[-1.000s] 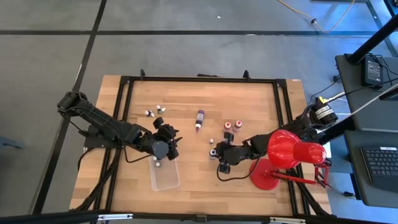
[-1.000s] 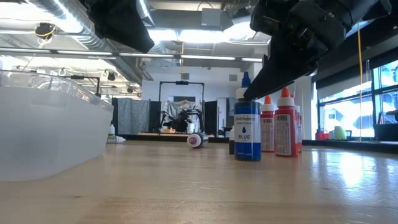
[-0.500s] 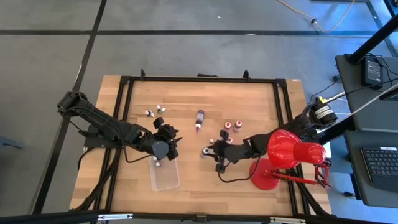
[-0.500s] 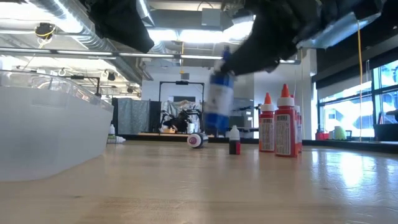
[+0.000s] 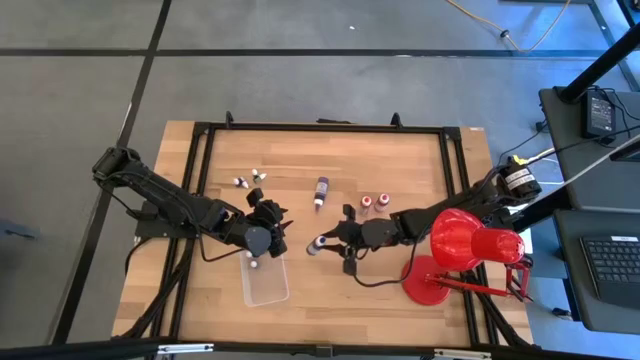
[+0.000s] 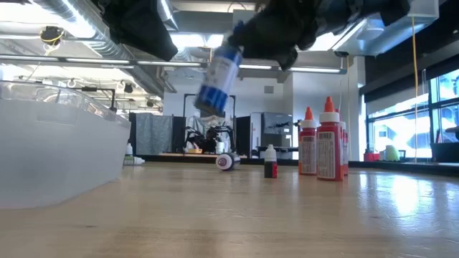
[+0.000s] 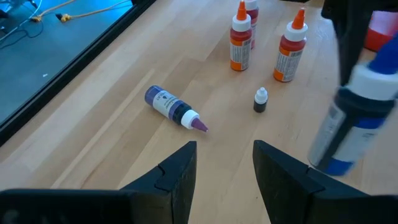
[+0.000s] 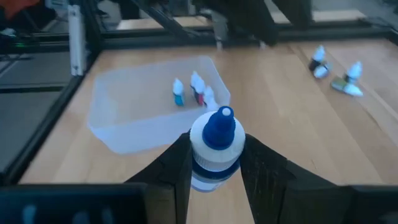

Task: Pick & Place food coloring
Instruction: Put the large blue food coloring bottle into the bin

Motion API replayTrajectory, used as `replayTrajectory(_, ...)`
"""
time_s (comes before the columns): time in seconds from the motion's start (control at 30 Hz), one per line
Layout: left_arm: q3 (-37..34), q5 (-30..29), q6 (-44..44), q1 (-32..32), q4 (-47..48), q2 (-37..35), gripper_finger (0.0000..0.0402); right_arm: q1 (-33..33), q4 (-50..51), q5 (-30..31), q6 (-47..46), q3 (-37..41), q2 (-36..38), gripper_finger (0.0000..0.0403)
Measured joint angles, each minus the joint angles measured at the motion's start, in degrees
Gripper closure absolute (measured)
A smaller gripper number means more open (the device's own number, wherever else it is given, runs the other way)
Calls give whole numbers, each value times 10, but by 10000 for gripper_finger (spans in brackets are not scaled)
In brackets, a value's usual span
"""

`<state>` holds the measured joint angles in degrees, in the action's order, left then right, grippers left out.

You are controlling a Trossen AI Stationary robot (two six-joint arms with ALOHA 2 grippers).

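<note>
**Blue bottle in the air, on its way to the tray**

The right gripper (image 8: 211, 163) is clamped on a blue food coloring bottle (image 6: 216, 75), its two fingers pressing the white body just below the blue cap. The low view shows the bottle lifted clear of the tabletop (image 5: 400, 160) and tilted, label facing out. From above, it hangs between the standing red bottles (image 5: 374, 203) and the clear plastic tray (image 5: 266, 283), well short of the tray.

The left gripper (image 7: 224, 165) waits at the tray's far end with its fingers apart and nothing between them. A few small bottles (image 8: 189, 91) already lie inside the tray. A purple bottle (image 7: 171, 108) lies on its side on the wood, a tiny black-bodied dropper (image 7: 260, 99) stands near the red ones, and more small ones (image 5: 250, 178) sit toward the far left of the tabletop. A red desk lamp (image 5: 462, 245) stands over the right arm.

The risks, as I judge them:
- The grip is high on a smooth, tilted bottle, so a quick swing could let it twist or slip out.
- The left gripper sits close to where the drop must go, so the two arms could collide over the tray.
- A release from too high could bounce the bottle off the tray's rim or knock the ones inside.
</note>
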<state>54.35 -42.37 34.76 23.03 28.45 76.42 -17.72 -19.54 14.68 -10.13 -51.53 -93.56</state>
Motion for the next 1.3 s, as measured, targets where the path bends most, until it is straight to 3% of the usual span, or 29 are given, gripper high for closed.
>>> replayTrajectory(0.27,0,0,0,0,-1,0,249,1,52,-10,39,-66,-31,284)
replayTrajectory(0.53,0,0,0,0,0,0,249,5,115,-58,45,-146,-102,284)
replayTrajectory(0.83,0,0,0,0,0,0,249,7,166,-61,48,-224,-182,283)
replayTrajectory(1.3,0,0,0,0,0,0,249,14,190,-73,29,-236,-210,283)
